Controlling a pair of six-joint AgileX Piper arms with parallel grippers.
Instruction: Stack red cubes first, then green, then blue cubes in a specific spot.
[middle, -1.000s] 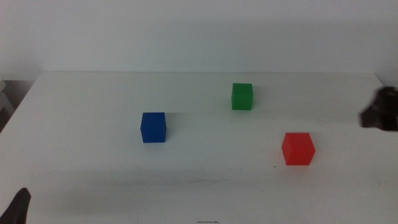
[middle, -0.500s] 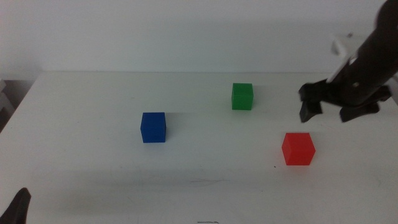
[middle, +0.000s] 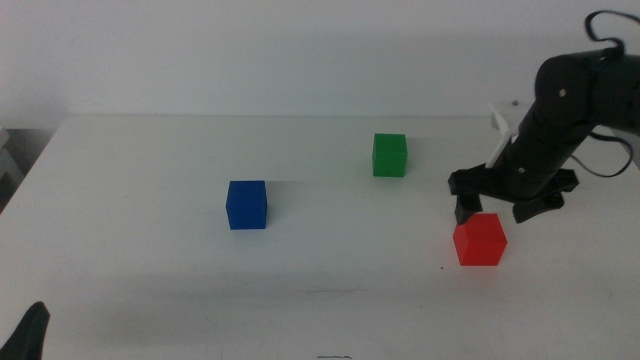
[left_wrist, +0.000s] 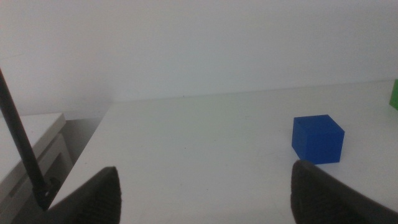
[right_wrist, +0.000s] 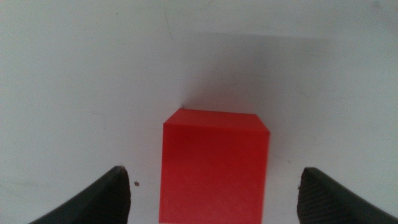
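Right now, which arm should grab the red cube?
Right. The right gripper hangs open just above the red cube, jaws either side in its wrist view. The left gripper waits at the table's near-left corner.

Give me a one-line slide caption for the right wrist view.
Right gripper open above the red cube, its dark fingers straddling the cube on the white table, not yet touching it.

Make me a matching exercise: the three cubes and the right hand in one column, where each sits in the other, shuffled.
Things:
1. red cube
2. green cube
3. blue cube
4. right hand

Places:
A. alone on the table's left half
B. farthest back on the table
C. open, just above the red cube
D. nearest the table's right edge, between open jaws in the right wrist view

Pairs: 1-D, 2-B, 3-A, 4-C
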